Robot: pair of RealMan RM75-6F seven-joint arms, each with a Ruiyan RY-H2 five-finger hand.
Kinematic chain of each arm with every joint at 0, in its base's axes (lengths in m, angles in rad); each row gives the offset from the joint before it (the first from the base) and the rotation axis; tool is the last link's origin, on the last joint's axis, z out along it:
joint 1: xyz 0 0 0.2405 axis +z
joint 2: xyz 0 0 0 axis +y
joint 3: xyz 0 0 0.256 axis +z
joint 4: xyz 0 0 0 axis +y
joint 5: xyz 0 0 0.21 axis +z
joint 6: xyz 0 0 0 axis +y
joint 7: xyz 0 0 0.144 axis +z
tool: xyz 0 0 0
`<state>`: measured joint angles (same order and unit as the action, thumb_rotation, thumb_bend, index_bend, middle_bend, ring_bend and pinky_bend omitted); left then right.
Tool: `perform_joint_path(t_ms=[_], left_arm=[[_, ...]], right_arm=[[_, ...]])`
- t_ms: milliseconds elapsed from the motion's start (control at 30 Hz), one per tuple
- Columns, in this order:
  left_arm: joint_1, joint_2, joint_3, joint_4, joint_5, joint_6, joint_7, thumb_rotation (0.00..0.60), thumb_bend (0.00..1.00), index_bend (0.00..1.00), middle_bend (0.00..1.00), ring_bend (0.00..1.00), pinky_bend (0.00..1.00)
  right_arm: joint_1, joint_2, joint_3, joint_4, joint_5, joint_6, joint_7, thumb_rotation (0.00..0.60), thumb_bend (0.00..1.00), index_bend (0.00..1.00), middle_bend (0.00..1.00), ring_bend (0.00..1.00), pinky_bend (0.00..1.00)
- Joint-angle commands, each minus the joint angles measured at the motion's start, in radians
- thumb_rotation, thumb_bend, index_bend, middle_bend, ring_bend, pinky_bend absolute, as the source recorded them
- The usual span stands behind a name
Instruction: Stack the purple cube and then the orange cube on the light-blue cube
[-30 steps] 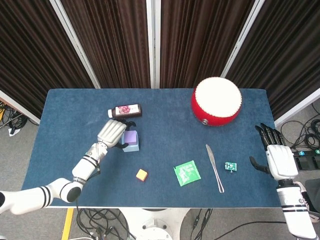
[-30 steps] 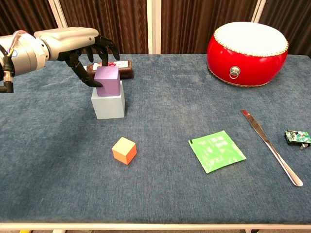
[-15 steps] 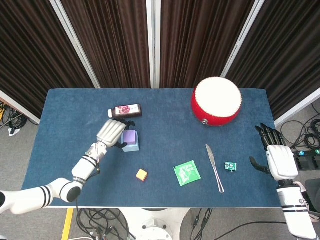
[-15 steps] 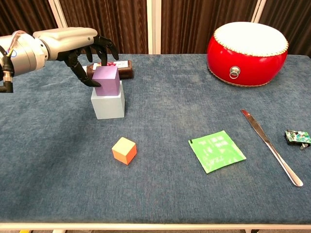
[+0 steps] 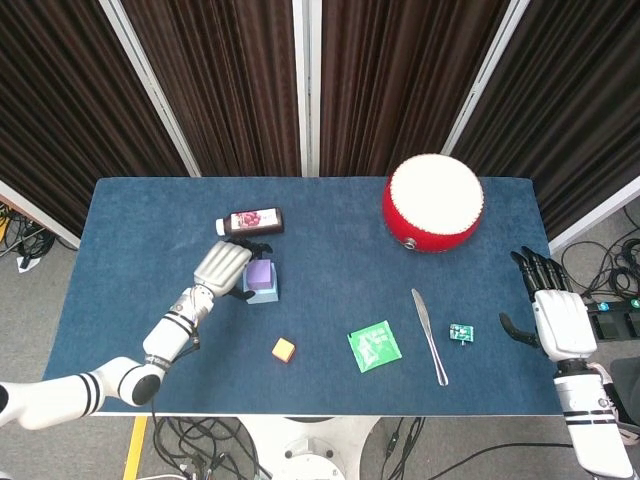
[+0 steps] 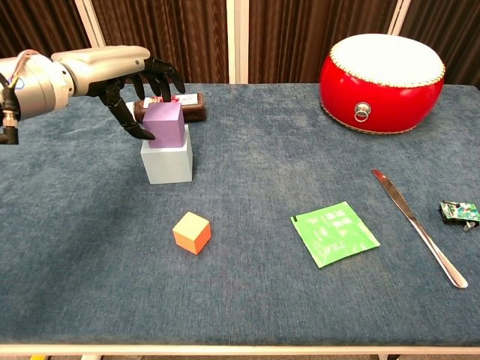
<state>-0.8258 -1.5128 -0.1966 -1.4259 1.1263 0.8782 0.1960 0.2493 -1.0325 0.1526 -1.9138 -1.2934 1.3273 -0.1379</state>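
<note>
The purple cube sits upright on the light-blue cube at the left of the blue table. My left hand hovers at the purple cube's left and rear, its fingers spread loosely around the cube; the thumb tip is near the left face. In front lies the orange cube, alone on the cloth. My right hand stays open off the table's right edge, holding nothing, seen only in the head view.
A dark bottle lies just behind the stack. A red drum stands at the back right. A green packet, a knife and a small circuit board lie front right.
My left hand's fingers have loosened and drawn slightly left and away from the purple cube, which stays on the light-blue cube. The right hand has not moved.
</note>
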Motion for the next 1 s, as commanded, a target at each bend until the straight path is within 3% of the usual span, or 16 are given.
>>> perform_joint_path(t_ms=[33,233,467,700,1000], left_arm=[[0.005,0.009,-0.001,-0.008,0.004,0.009,-0.002,0.600,0.16,0.28,0.42,0.31,0.33],[0.042,0.061,0.000,-0.068,-0.006,0.081,0.037,0.600,0.15,0.28,0.41,0.31,0.33],[0.169,0.101,0.034,-0.138,0.004,0.297,0.095,0.600,0.15,0.30,0.42,0.31,0.34],[0.291,0.186,0.113,-0.242,0.125,0.398,-0.019,0.600,0.15,0.35,0.44,0.32,0.38],[0.388,0.171,0.232,-0.272,0.254,0.431,-0.067,0.600,0.16,0.41,0.48,0.35,0.43]], right_arm=[[0.000,0.000,0.000,-0.001,0.000,0.000,-0.001,0.600,0.22,0.00,0.01,0.00,0.00],[-0.001,0.002,-0.001,-0.003,-0.004,0.000,0.002,0.600,0.22,0.00,0.01,0.00,0.00],[-0.007,0.009,0.003,-0.001,-0.005,0.010,0.026,0.600,0.22,0.00,0.01,0.00,0.00],[-0.006,0.009,0.004,0.002,-0.001,0.006,0.026,0.600,0.22,0.00,0.00,0.00,0.00],[0.002,0.000,0.001,-0.002,0.003,-0.004,0.004,0.600,0.22,0.00,0.01,0.00,0.00]])
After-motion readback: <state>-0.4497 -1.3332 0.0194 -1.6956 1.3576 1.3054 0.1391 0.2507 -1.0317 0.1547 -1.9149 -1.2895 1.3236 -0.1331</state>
